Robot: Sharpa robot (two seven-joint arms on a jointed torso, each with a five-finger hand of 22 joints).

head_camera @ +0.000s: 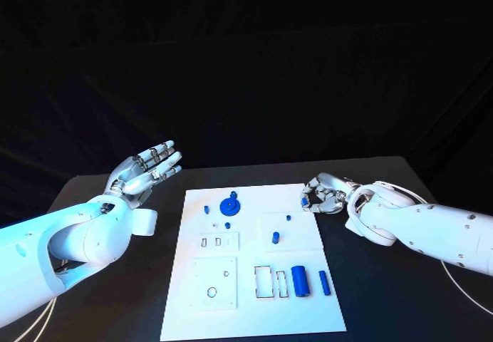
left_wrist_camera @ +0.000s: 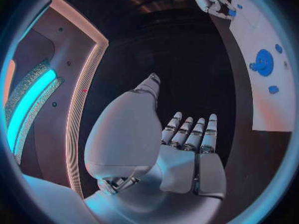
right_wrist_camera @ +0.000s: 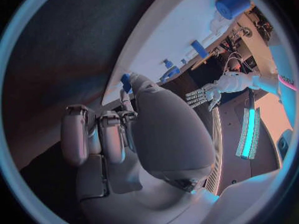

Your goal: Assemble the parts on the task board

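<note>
Task board point(head_camera: 257, 313): one, white, lying flat at the middle of the black table point(head_camera: 400, 299).

Blue parts on the board, seven counted in the head view:
- one round disc point(head_camera: 231, 206), near the far edge;
- one small peg point(head_camera: 206, 209), just left of the disc;
- one small piece point(head_camera: 227, 225), nearer than the disc;
- one small piece point(head_camera: 288, 217), toward the right edge;
- one short pin point(head_camera: 276, 238), mid-board;
- one thick cylinder point(head_camera: 301, 281), lying lengthwise at the near right;
- one thin bar point(head_camera: 325, 282), just right of the cylinder.

Recesses in the board hold nothing, as far as can be seen.

Left hand point(head_camera: 147, 169): raised left of the board, fingers straight and apart, holding nothing.

Right hand point(head_camera: 323, 196): at the board's far right corner, fingers curled in; it holds a small blue piece at the fingertips.
</note>
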